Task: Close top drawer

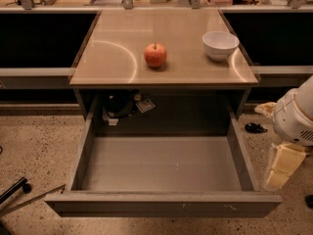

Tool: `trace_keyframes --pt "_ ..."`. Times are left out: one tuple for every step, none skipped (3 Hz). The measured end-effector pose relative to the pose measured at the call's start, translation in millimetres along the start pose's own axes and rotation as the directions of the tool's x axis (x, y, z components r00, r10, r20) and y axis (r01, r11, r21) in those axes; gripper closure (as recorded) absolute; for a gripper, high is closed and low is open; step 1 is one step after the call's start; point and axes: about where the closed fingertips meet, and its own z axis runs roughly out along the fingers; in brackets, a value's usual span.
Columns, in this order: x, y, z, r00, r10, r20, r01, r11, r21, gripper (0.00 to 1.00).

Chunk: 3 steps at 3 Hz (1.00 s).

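Observation:
The top drawer is pulled fully out under the tan tabletop. It is wide, grey and empty inside, and its plain front panel with small pale scratches faces me at the bottom of the view. My gripper, cream-coloured, hangs below the white arm housing at the right edge. It is just outside the drawer's right side wall, near the front right corner, and apart from it.
A red apple and a white bowl sit on the tabletop. Dark items and a paper tag lie in the cavity behind the drawer. A small black object lies on the speckled floor at right. Black legs show at lower left.

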Motion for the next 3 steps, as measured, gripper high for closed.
trace_keyframes --pt "3.6 9.4 6.1 1.0 -0.001 0.0 0.001 0.9999 -0.015 0.0" --pt "6.2 41.1 25.8 1.0 -0.011 0.023 0.013 0.9974 -0.072 0.0" --pt "-18.4 79.7 52.2 0.993 -0.066 0.094 0.081 0.9823 -0.169 0.0"
